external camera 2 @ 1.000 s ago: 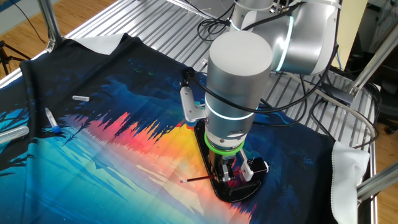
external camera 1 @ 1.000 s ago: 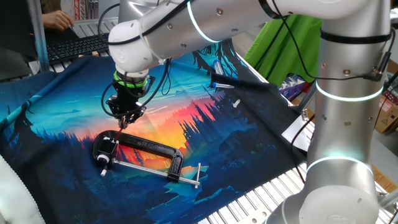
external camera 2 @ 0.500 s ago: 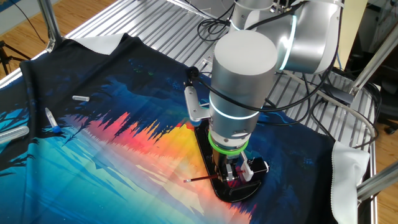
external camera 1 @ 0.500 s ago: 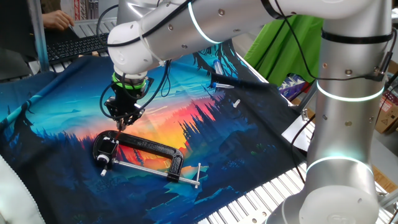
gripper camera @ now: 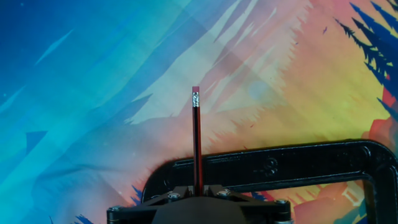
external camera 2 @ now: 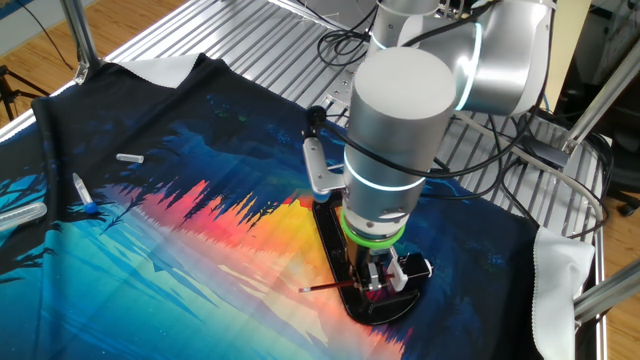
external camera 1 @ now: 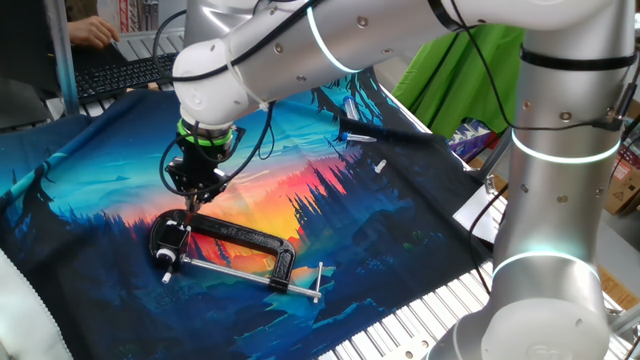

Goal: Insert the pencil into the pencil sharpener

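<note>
Clutter rings the work on a table [external camera 2: 220, 25] draped with a sunset-forest printed cloth [external camera 1: 300, 190]. One black clamp [external camera 1: 225, 243] lies flat near the cloth's front edge in one fixed view, its silver screw rod [external camera 1: 250, 275] running along the side nearest the camera. The same clamp [gripper camera: 292, 163] crosses the lower part of the hand view, directly beneath the pencil. In the other fixed view the arm's wide grey wrist blocks most of the clamp [external camera 2: 335, 240], leaving only its black frame around the gripper.

One pencil [gripper camera: 196, 140] is in play: thin, straight, dark reddish-brown, with a small silver band and pink eraser at its far end. In the hand view it stands out from between the fingers, pointing away from the camera over the cloth. The gripper [external camera 2: 372, 285] is clenched on the pencil [external camera 2: 327, 287], which sticks out sideways just above the cloth. In one fixed view the gripper [external camera 1: 192, 196] hangs just above the clamp's rounded end.

Near the left edge in the other fixed view lie three small items: one blue-and-white pen-like object [external camera 2: 82, 194] and two grey sticks [external camera 2: 130, 158]. A green cloth [external camera 1: 470, 85] hangs beyond the table's far right corner in one fixed view. No sharpener can be made out with certainty.
</note>
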`<state>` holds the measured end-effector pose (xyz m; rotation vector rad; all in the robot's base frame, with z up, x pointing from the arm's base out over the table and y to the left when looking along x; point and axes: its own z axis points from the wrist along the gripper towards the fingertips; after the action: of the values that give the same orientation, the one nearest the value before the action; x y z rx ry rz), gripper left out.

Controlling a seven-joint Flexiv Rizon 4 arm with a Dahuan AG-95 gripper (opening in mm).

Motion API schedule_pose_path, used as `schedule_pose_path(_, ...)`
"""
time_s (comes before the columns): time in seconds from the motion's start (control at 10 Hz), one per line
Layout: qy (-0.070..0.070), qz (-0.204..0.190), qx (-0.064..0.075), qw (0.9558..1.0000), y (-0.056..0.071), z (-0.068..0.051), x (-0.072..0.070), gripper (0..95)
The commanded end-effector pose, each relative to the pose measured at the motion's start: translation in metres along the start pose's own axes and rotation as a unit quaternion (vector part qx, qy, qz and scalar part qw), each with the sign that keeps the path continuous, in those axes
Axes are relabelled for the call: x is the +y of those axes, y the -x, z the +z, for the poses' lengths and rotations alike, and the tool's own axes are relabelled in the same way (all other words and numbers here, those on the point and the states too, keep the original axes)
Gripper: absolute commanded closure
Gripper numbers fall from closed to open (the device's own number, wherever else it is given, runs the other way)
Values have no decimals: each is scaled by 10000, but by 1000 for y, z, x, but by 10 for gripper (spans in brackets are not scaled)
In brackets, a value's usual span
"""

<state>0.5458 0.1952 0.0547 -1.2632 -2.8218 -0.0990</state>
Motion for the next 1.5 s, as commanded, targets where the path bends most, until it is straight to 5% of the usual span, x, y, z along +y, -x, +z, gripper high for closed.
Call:
schedule_pose_path(0.1, 1, 17, -23, 10000, -2, -1, 0, 950)
schedule_pose_path(1.4, 7, 201, -97, 9998, -19, 3, -1, 950)
schedule_pose_path(1.5, -32, 194, -106, 9998, -19, 3, -1, 760)
